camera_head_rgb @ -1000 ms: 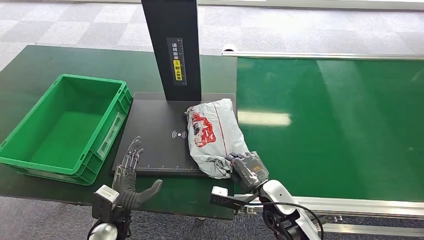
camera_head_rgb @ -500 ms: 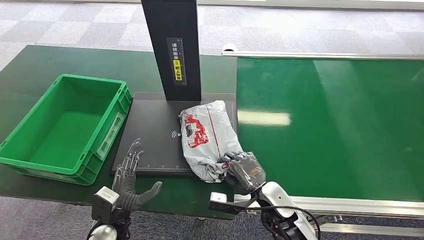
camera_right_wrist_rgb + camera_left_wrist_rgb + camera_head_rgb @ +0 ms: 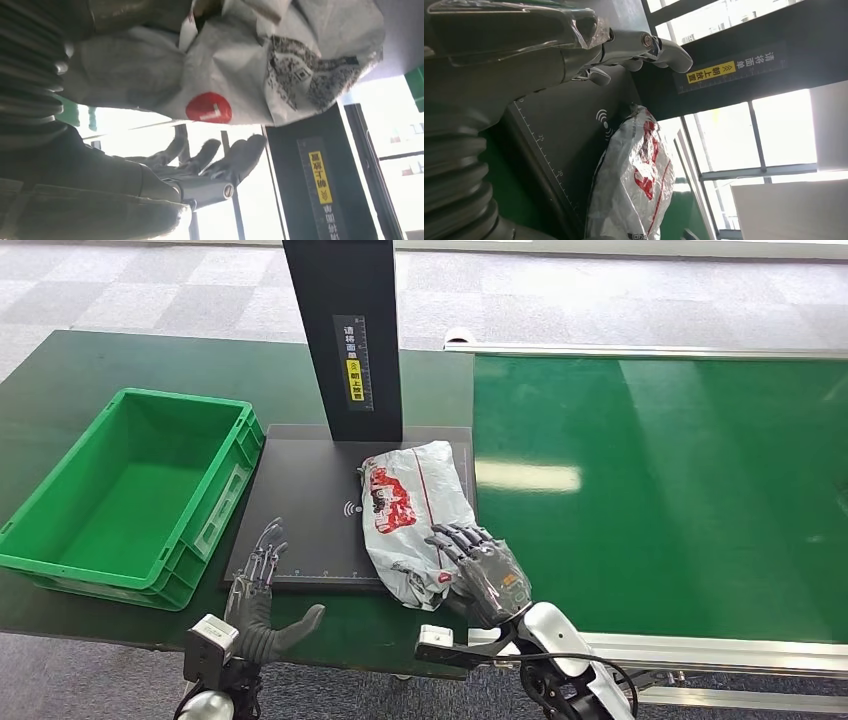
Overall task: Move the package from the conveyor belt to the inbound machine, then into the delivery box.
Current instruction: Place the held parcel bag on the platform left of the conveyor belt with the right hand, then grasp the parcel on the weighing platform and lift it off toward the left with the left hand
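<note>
Head view puts the package [image 3: 418, 512] flat on the black inbound machine [image 3: 300, 500], toward its 3 o'clock edge, so the first leg looks done and the move into the green delivery box [image 3: 120, 495] at 9 o'clock remains. Right hand [image 3: 478, 570] sits at the package's 6 o'clock end, fingers spread, holding nothing. Left hand [image 3: 258, 590] waits with fingers spread at the platform's near edge; next it must get a firm hold on the slippery bag.

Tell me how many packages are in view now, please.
1. The white package lies on the black inbound machine, beside the right hand. No other is visible.
</note>
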You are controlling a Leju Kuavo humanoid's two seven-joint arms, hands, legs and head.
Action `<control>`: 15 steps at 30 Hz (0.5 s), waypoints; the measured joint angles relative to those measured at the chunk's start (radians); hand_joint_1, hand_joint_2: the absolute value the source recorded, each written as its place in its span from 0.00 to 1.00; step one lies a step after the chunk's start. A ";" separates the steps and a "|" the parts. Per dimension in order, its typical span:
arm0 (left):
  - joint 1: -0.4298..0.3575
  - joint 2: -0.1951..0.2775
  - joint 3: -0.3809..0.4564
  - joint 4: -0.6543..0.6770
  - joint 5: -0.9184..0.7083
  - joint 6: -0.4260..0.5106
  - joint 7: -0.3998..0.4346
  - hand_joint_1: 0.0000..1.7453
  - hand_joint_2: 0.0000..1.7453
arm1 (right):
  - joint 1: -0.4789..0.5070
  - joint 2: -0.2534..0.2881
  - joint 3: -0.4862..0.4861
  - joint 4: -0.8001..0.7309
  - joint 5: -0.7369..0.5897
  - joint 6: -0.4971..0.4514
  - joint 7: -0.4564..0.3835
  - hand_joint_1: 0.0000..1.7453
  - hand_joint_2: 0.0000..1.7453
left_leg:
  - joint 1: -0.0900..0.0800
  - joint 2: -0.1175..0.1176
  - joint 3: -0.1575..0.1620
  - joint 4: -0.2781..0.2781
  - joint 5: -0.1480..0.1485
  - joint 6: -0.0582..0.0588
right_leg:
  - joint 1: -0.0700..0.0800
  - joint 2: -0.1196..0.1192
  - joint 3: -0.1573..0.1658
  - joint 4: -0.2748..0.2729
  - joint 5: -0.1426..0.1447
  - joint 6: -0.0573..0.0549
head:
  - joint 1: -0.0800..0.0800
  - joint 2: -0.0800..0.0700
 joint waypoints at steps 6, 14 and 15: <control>-0.002 0.000 -0.001 0.000 0.000 -0.002 0.000 0.00 1.00 | 0.013 0.001 -0.006 -0.032 -0.017 -0.063 -0.010 0.00 0.00 | 0.000 0.000 0.000 0.000 0.000 0.000 | 0.000 0.000 0.000 0.000 0.000 0.000 | 0.000 0.000; -0.009 0.000 -0.001 0.001 -0.007 -0.003 0.000 0.00 1.00 | 0.019 0.015 -0.033 -0.067 -0.353 0.201 -0.091 0.00 0.50 | 0.000 0.000 0.000 0.000 0.000 0.000 | 0.000 0.000 0.000 0.000 0.000 0.000 | 0.000 0.000; -0.008 0.000 -0.001 0.001 -0.009 -0.002 0.000 0.00 1.00 | 0.019 0.016 -0.040 -0.067 -0.410 0.264 -0.088 0.00 0.75 | 0.000 0.000 0.000 0.000 0.000 0.000 | 0.000 0.000 0.000 0.000 0.000 0.000 | 0.000 0.000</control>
